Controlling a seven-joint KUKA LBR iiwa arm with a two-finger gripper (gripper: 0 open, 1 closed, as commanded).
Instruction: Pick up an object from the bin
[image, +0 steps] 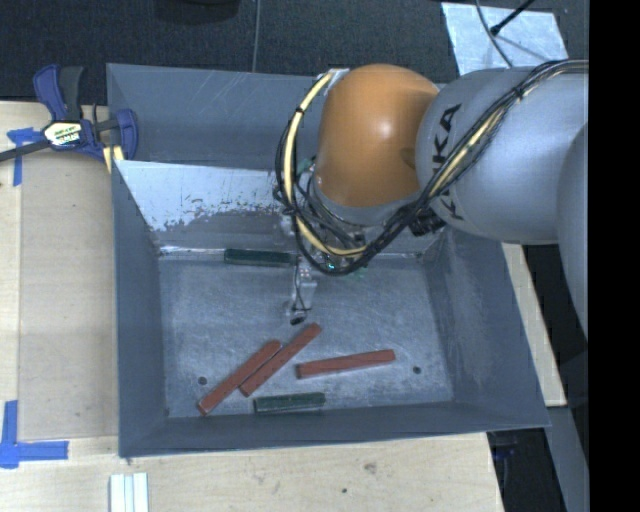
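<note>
Hovering with jaws apparently closed on nothing, just beside the far end of a reddish-brown stick (281, 358) near the middle of the bin (140, 330) floor; risking, if lowered unopened, merely shoving it against its touching twin stick (240, 376).

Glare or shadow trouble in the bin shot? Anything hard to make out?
Camera view: bright glare on the bin's back wall and a soft highlight on the orange cover; the dark green stick by the front wall barely stands out from the grey floor; the brown sticks read clearly; floor around the gripper evenly lit.
</note>
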